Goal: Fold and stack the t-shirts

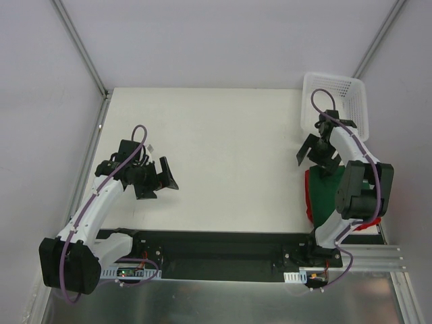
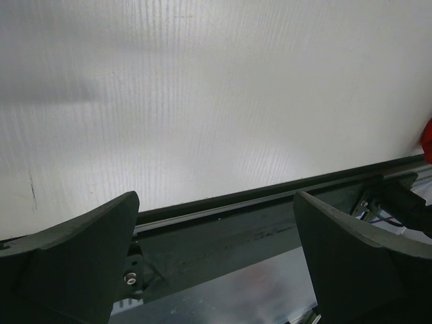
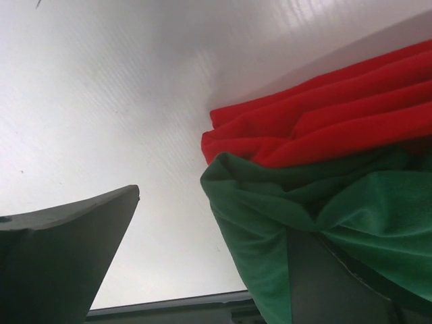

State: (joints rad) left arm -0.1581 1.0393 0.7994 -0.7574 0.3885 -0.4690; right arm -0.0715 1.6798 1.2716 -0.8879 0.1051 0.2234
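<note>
A folded green t-shirt [image 1: 325,194] lies on top of a red t-shirt [image 1: 308,202] at the table's right edge. In the right wrist view the green t-shirt [image 3: 270,223] bunches over the red t-shirt [image 3: 324,128]. My right gripper [image 1: 316,154] hovers open at the stack's far left corner. Seen from the wrist, the right gripper [image 3: 212,216] has one finger [image 3: 61,256] over bare table, and the other finger [image 3: 337,283] rests against the green cloth. My left gripper [image 1: 158,182] stands open over bare table on the left, and the left gripper [image 2: 214,199] holds nothing.
A white mesh basket [image 1: 335,101] sits at the back right corner, just behind the right arm. A black rail [image 1: 216,246] runs along the table's near edge. Grey walls close in the table on both sides and at the back.
</note>
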